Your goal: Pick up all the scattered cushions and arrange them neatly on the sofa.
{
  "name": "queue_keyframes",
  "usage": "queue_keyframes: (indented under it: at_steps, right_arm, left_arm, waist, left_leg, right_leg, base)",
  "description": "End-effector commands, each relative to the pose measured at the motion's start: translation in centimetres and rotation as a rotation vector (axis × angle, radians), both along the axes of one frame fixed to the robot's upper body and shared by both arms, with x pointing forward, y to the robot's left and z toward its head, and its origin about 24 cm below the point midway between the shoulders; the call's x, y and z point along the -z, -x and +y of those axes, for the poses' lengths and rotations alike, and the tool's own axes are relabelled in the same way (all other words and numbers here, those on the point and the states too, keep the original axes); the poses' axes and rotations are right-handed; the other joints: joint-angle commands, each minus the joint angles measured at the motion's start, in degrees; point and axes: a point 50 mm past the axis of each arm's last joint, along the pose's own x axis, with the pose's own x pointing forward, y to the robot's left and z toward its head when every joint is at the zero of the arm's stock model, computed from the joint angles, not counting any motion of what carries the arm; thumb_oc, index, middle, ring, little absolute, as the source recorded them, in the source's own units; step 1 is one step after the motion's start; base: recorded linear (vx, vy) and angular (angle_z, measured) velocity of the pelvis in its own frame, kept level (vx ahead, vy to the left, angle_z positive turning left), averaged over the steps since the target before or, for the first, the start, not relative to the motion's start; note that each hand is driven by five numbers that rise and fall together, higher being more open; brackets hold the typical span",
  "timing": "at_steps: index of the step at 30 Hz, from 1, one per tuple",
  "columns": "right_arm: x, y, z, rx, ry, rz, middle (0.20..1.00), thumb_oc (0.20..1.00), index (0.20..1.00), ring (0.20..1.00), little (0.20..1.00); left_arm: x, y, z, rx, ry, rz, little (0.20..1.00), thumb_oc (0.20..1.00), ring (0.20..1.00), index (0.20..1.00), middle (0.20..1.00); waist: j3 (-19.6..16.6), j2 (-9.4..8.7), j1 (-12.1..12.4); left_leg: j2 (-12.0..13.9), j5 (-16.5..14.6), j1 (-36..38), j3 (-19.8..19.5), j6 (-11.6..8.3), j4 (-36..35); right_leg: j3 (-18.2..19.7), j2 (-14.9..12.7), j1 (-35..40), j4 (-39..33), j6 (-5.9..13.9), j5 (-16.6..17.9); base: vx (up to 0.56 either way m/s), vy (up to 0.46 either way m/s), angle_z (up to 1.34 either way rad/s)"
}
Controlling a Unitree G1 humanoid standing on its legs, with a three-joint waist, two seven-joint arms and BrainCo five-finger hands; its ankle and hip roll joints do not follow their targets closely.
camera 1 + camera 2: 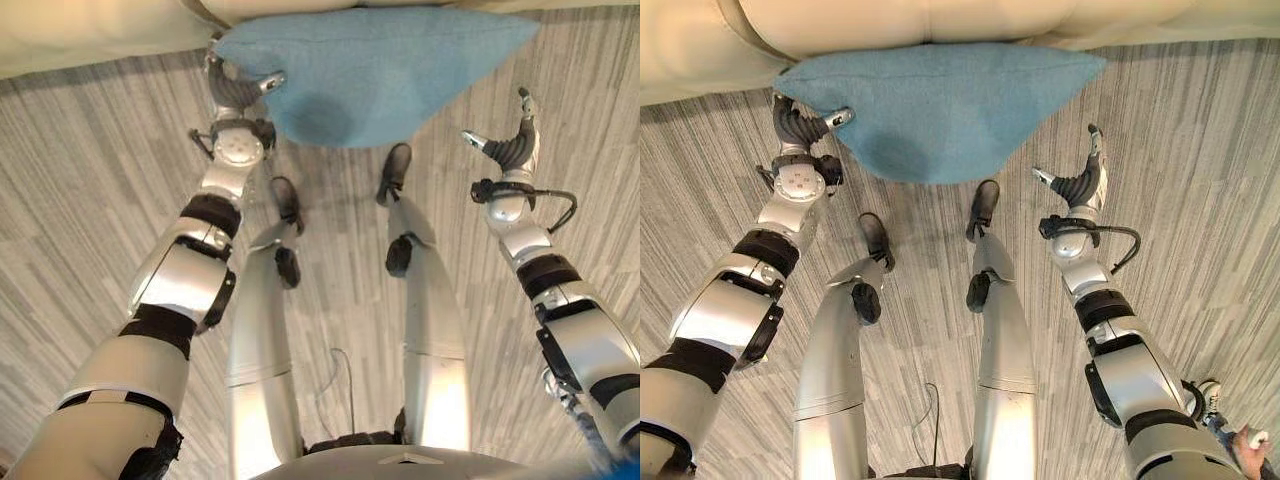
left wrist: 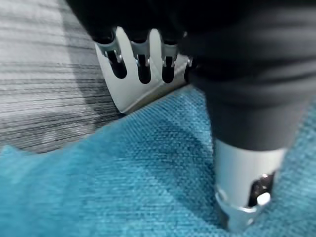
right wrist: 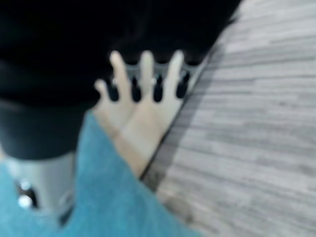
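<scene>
Left hand (image 1: 238,92): at the left corner of the cushion; the thumb lies on top of the fabric and the fingers reach past the corner. The left wrist view shows the thumb (image 2: 245,197) pressed into the weave and the fingers (image 2: 143,54) extended toward the sofa base.

Cushion (image 1: 370,75): one, teal-blue, coarse woven cloth, roughly triangular as seen from the head, broad edge along the sofa and a rounded point sagging toward the robot. It hangs in front of the sofa's front edge, above the floor, with a darker dent or shadow near the middle. The right corner tapers to a point.

Sofa (image 1: 940,20): cream, smooth like leather, running across the far side; a seam between two seat pads shows in the right eye view. I cannot tell whether the cushion rests on it.

Floor (image 1: 90,200): grey striped carpet.

Right hand (image 1: 1080,175): just off the cushion's right corner, clear of the cloth in the head views, fingers straight and spread, thumb apart. The right wrist view shows its fingers (image 3: 145,74) reaching toward the sofa base with blue fabric beside the thumb.

Person's hand (image 1: 1248,450): at the lower right corner of the right eye view.
</scene>
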Motion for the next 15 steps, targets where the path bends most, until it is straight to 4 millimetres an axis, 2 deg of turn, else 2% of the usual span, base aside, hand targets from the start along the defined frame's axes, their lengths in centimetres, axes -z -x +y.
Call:
queue_keyframes:
  at_steps: [1,3,4,5,10,15]
  right_arm:
    - [1.5,1.0,-2.5,0.083,0.049,0.023,1.000,1.000,1.000,1.000,1.000]
    - [1.3,0.9,-2.7,0.095,0.044,0.024,1.000,1.000,1.000,1.000,1.000]
    - [1.2,0.7,-3.4,0.124,0.050,0.040,1.000,1.000,1.000,1.000,1.000]
    - [1.2,0.7,-3.4,0.124,0.050,0.040,1.000,1.000,1.000,1.000,1.000]
    - [-0.3,0.0,-4.9,0.203,0.064,0.059,1.000,1.000,1.000,1.000,1.000]
    - [-0.8,-0.1,-5.4,0.245,0.062,0.057,1.000,1.000,1.000,1.000,1.000]
  left_arm:
    - [0.7,0.4,-2.8,0.104,0.029,-0.058,1.000,1.000,1.000,1.000,1.000]
    - [0.3,0.4,-3.4,0.120,0.029,-0.071,1.000,1.000,1.000,1.000,1.000]
    - [-0.3,0.5,-4.6,0.156,0.029,-0.093,1.000,1.000,1.000,1.000,1.000]
    - [-0.3,0.5,-4.6,0.156,0.029,-0.094,1.000,1.000,1.000,1.000,1.000]
    - [-1.4,0.9,-7.2,0.221,-0.007,-0.144,1.000,1.000,1.000,1.000,1.000]
    - [-1.2,1.1,-7.9,0.236,-0.010,-0.144,1.000,1.000,1.000,1.000,1.000]
  waist:
    - [-6.66,3.66,-0.69]
    - [-6.70,3.84,-0.60]
    - [-6.69,4.17,-0.38]
    - [-6.68,4.21,-0.38]
    - [-6.20,5.36,0.69]
    - [-6.04,5.80,1.08]
  left_leg:
    - [-1.30,-3.75,-0.53,-9.85,-3.58,-1.91]
    - [-1.39,-3.66,-0.94,-9.93,-3.56,-1.88]
    - [-1.57,-3.36,-1.53,-10.09,-3.66,-1.92]
    - [-1.58,-3.36,-1.59,-10.10,-3.66,-1.90]
    - [-1.75,-2.80,-3.27,-10.50,-3.99,-1.56]
    - [-1.92,-2.57,-3.58,-10.46,-4.11,-1.51]
  right_leg:
    - [4.43,-1.83,1.95,9.37,6.49,-12.87]
    - [4.36,-1.82,1.47,9.72,6.46,-13.00]
    - [4.26,-1.67,0.65,10.35,6.37,-13.22]
    - [4.25,-1.68,0.59,10.38,6.36,-13.23]
    - [4.34,-1.27,-1.71,12.28,6.29,-13.46]
    - [4.26,-0.97,-2.23,13.13,6.08,-13.83]
  base:
    - [0.01,-0.041,0.00]
    - [0.01,-0.059,0.01]
    - [0.01,-0.077,0.01]
    - [0.01,-0.089,0.03]
    - [0.00,-0.057,0.04]
    - [0.00,-0.047,0.03]
